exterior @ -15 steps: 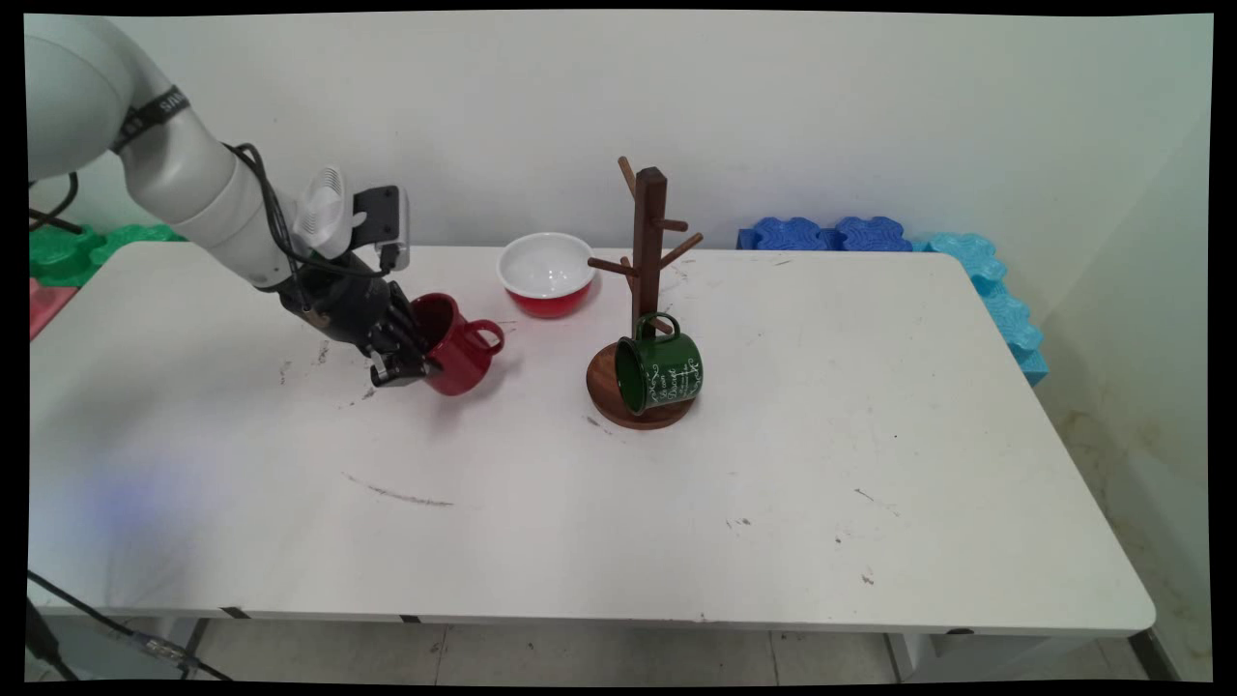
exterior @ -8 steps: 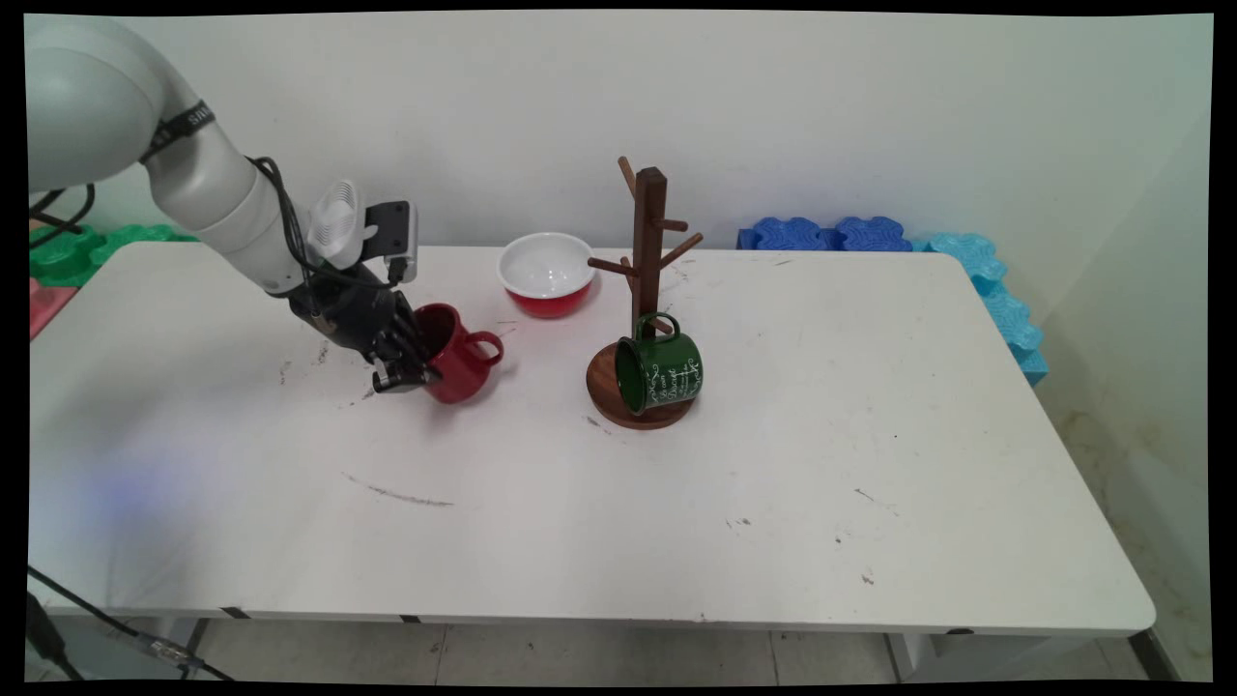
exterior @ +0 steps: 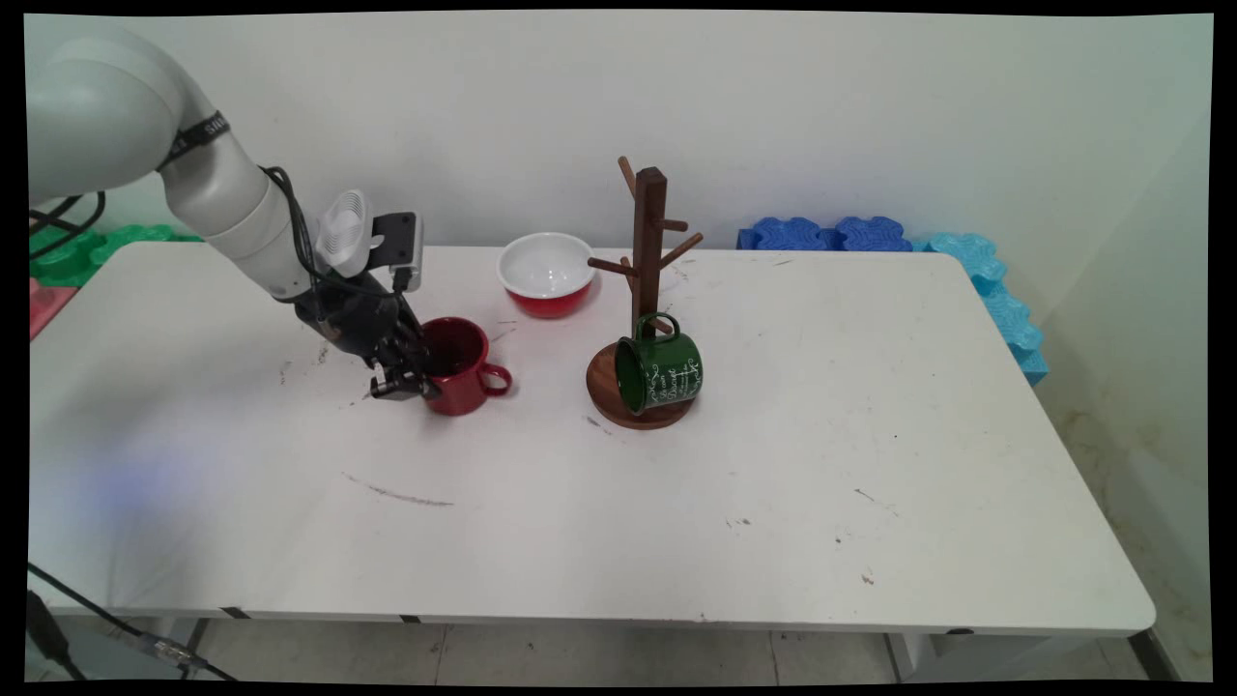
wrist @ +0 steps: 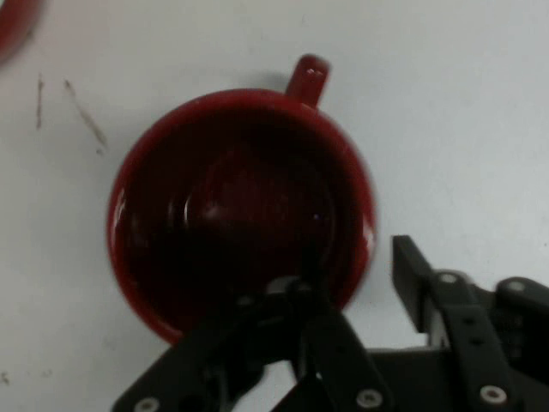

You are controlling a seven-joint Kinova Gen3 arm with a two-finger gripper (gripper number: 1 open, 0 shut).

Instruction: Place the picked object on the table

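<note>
We see the gripper [exterior: 414, 377] low over the white table [exterior: 618, 503], left of centre, with one finger [wrist: 292, 300] inside the red mug [exterior: 462, 365] and the other [wrist: 412, 275] outside its wall. In the hand view the outer finger stands a little off the rim, with table showing between, so we read the hand as released, not clamped on the wall. The mug stands upright on the table with its mouth up and its handle pointing to the picture's right, away from the arm. Behind it, near the table's far edge, sits a red bowl [exterior: 547, 275] with a white inside. To the mug's right stands a wooden mug tree [exterior: 648, 251], and a green mug [exterior: 660, 372] hangs by its handle from a low branch above the tree's round base, mouth turned to the left.
</note>
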